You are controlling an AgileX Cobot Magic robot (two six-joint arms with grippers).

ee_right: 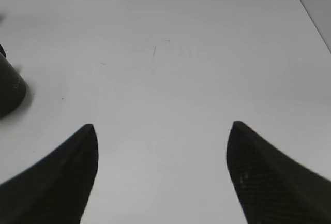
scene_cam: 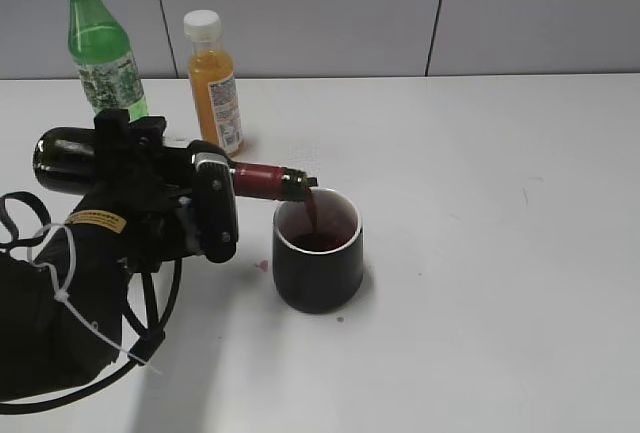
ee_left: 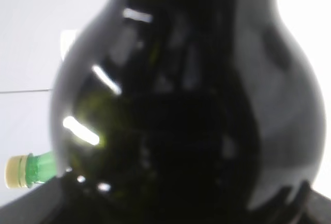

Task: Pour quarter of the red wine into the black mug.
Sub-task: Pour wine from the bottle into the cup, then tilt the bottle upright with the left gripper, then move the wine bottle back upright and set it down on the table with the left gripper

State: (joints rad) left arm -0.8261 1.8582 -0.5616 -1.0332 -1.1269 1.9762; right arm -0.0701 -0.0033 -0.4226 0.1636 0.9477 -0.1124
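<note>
My left gripper [scene_cam: 160, 188] is shut on a dark green wine bottle [scene_cam: 62, 163] with a red foil neck [scene_cam: 258, 180], held nearly level. Its mouth is over the black mug [scene_cam: 318, 268], and red wine streams into the mug. The mug stands upright on the white table and holds wine. In the left wrist view the bottle's dark body [ee_left: 181, 120] fills the frame, with the finger tips along the bottom edge. My right gripper [ee_right: 161, 131] is open and empty over bare table; the mug's edge [ee_right: 9, 89] shows at the far left of that view. The right gripper does not show in the exterior view.
A green plastic bottle [scene_cam: 100, 48] with a tan cap and an orange juice bottle [scene_cam: 215, 83] with a white cap stand at the back left, behind the wine bottle. The green bottle's cap shows in the left wrist view [ee_left: 20, 171]. A few wine drops [scene_cam: 263, 265] lie by the mug.
</note>
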